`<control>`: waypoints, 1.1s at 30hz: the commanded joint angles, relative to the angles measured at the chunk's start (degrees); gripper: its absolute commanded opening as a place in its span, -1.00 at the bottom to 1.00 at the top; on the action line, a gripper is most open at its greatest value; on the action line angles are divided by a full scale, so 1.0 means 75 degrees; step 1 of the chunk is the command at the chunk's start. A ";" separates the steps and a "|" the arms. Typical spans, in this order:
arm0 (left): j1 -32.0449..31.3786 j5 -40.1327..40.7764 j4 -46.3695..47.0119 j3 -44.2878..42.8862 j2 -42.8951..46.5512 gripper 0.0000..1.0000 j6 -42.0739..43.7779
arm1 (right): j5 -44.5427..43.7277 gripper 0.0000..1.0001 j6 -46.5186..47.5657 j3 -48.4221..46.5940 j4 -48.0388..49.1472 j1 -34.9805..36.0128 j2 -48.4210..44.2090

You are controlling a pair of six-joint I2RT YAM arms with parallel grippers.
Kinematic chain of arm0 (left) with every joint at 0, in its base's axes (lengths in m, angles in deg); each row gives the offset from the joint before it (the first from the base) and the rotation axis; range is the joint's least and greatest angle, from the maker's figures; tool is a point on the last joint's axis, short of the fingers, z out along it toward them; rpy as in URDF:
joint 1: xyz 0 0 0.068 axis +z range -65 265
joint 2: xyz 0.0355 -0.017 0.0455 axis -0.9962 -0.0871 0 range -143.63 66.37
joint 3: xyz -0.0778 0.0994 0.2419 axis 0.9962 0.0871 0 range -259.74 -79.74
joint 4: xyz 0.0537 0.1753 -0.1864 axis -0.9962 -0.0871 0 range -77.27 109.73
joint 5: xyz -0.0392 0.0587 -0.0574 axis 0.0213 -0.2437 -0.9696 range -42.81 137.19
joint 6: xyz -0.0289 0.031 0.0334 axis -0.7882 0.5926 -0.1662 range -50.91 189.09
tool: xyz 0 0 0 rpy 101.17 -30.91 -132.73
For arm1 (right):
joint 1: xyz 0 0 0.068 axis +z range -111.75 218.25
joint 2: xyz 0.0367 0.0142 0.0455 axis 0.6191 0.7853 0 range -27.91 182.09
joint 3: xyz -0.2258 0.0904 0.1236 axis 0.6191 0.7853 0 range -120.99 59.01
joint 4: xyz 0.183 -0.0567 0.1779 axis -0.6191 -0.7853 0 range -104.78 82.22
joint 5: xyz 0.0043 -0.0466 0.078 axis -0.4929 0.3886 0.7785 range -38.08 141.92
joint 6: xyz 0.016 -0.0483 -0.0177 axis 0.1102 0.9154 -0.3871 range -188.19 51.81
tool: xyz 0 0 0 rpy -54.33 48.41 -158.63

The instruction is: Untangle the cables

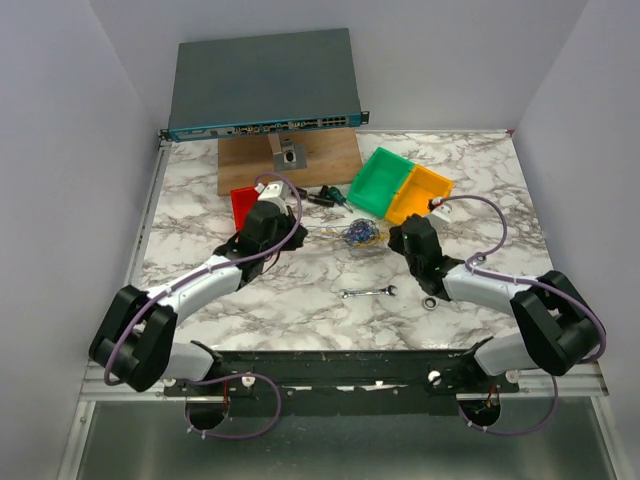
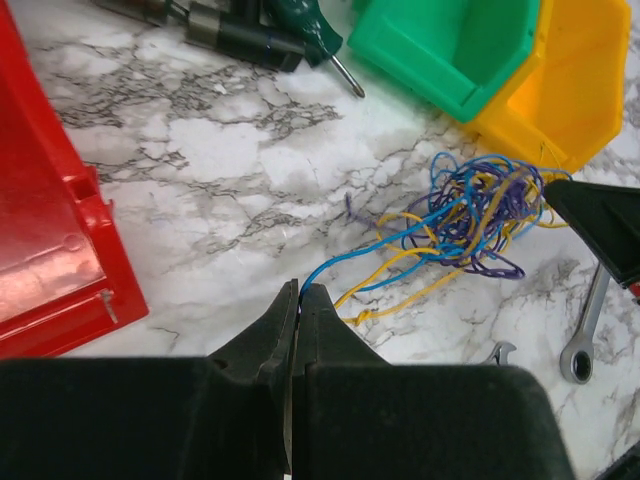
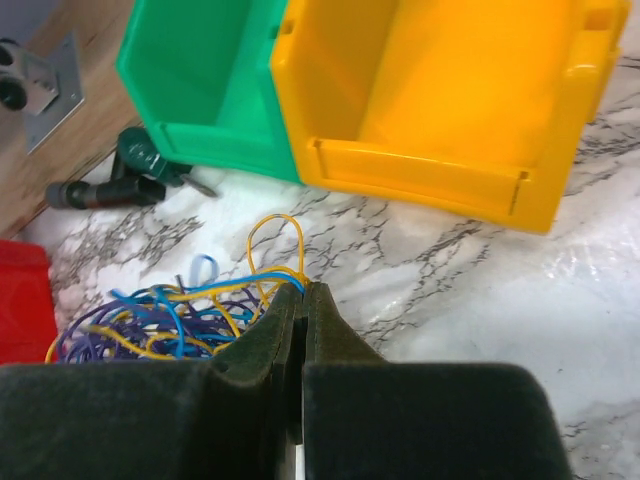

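1. Starting nearest: wrench (image 1: 368, 293) lies flat at 6 o'clock of the cables (image 1: 360, 233).
2. At the knot's 9 o'clock, left gripper (image 2: 300, 293) is clenched on a blue strand trailing out of it.
3. At 3 o'clock, right gripper (image 3: 303, 290) is pinched closed on yellow and blue strands at the knot's edge.
4. Cables sit mid-table as a blue, yellow and purple tangle.
5. Green bin (image 1: 380, 180) and yellow bin (image 1: 420, 193) touch, at 12–1 o'clock; red bin (image 1: 243, 205) at 10.

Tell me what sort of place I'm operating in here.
Probably a robotics lab test cell, not a home: plain white walls box in a marble-pattern table holding a rack network switch, a green bin, a yellow bin, a combination wrench and the tangled cables.
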 commanded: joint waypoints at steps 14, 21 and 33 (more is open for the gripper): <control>0.0068 -0.0578 -0.0031 -0.0612 -0.0534 -0.99 0.0339 | 0.1522 0.34 0.1278 0.0496 0.1379 -0.0033 0.0027; 0.0039 -0.0871 -0.0019 -0.0744 -0.0739 -0.03 0.0421 | 0.2571 0.34 0.1400 0.0078 0.1387 -0.0032 0.0744; -0.0093 -0.2000 -0.0488 -0.1637 -0.1647 0.35 0.0994 | 0.4282 -0.22 0.1718 -0.1077 0.1155 -0.0031 0.2276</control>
